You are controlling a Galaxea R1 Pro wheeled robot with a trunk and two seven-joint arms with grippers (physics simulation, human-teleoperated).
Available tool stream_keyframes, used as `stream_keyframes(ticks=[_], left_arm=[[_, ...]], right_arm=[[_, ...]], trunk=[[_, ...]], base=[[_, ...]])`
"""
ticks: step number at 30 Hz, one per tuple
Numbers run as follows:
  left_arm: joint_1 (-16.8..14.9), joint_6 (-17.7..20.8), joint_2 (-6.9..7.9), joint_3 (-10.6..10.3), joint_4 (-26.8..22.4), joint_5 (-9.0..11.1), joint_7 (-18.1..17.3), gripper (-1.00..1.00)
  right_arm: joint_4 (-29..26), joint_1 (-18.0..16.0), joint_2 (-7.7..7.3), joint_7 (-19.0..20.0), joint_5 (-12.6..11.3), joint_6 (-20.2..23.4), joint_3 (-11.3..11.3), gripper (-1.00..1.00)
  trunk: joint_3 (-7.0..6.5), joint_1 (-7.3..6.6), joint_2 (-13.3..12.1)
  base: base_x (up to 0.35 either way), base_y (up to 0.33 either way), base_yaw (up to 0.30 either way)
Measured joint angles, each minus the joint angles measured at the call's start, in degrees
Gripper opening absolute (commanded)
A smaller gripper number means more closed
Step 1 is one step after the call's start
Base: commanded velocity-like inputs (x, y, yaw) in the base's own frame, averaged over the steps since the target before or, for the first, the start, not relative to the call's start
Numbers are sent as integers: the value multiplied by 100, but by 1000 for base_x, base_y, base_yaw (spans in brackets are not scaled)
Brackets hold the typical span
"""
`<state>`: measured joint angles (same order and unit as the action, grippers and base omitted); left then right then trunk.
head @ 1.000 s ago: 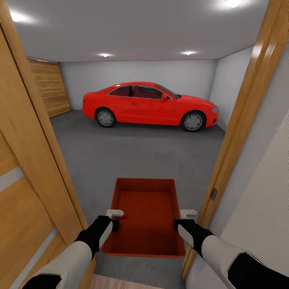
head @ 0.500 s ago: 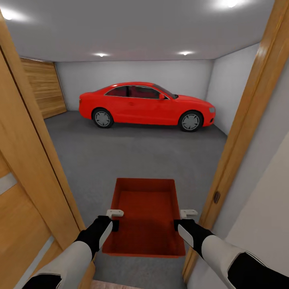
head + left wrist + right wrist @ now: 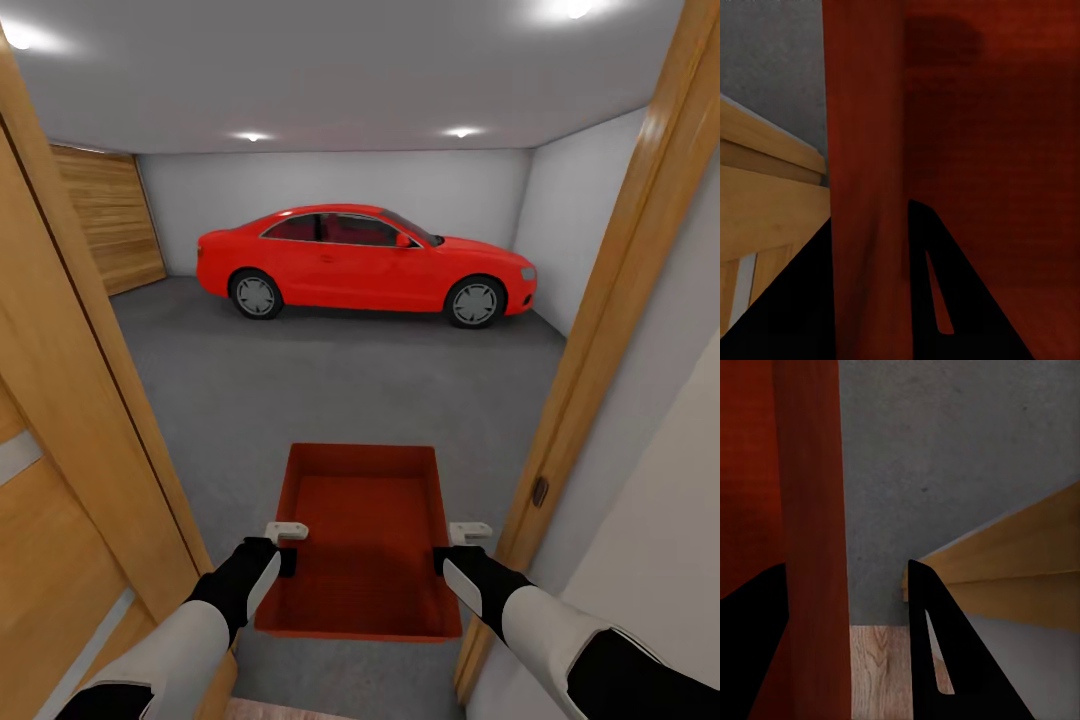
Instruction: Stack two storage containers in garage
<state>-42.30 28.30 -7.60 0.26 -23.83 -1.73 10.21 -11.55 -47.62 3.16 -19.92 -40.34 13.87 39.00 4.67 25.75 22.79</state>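
Clamping one storage container (image 3: 362, 540) by opposite walls, left gripper (image 3: 284, 548) and right gripper (image 3: 448, 548) face one red car (image 3: 365, 262)

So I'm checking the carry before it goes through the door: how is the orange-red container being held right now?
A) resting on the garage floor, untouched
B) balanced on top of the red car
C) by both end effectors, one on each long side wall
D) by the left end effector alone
C: the head view shows the left end effector and right end effector each gripping a side wall of the storage container, held above the floor.
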Motion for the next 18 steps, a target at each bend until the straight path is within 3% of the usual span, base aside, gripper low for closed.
stream_keyframes(ticks=[6, 18], left_arm=[[1, 8, -4, 6, -5, -8, 1, -100], [1, 9, -3, 2, -28, -7, 2, -100]], right_arm=[[-11, 0, -6, -2, -6, 12, 6, -100], [-17, 0, -6, 1, 4, -5, -8, -100]], trunk=[[0, 0, 0], [1, -1, 0]], base=[[11, 19, 0], [105, 142, -11]])
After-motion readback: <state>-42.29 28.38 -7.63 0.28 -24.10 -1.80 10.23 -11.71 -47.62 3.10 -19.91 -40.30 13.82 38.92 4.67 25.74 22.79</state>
